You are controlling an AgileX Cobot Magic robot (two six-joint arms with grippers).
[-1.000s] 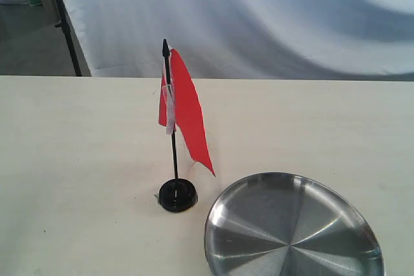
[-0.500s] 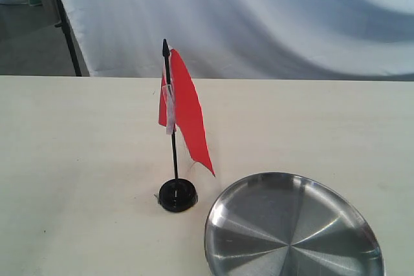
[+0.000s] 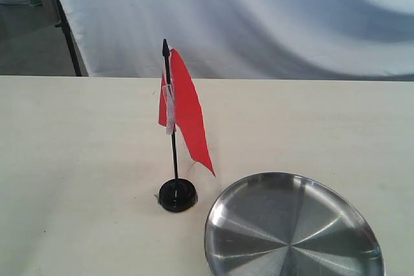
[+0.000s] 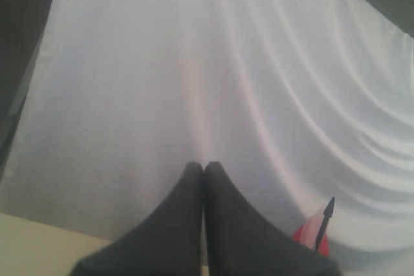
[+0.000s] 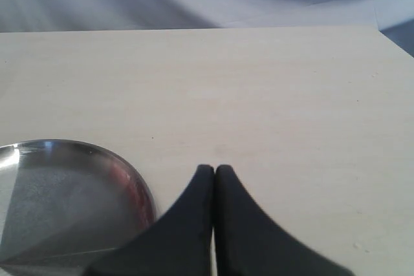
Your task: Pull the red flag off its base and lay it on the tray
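The red flag (image 3: 186, 111) stood left of centre in the exterior view. Its pole was upright, long axis vertical, tip pointing up and foot seated in the base (image 3: 177, 194). The cloth hung to the right. The tray (image 3: 292, 231) lay at lower right, near the base but apart. The left gripper (image 4: 204, 167) and right gripper (image 5: 215, 170) were each pressed together, empty.

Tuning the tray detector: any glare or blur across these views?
Exterior view: mostly sharp; bright radial glare streaks on the tray, red flag crisp. Left wrist view: soft overall, left pincer a dark blur against the white backdrop. Right wrist view: right pincer out of focus, reddish reflection on the tray's rim.
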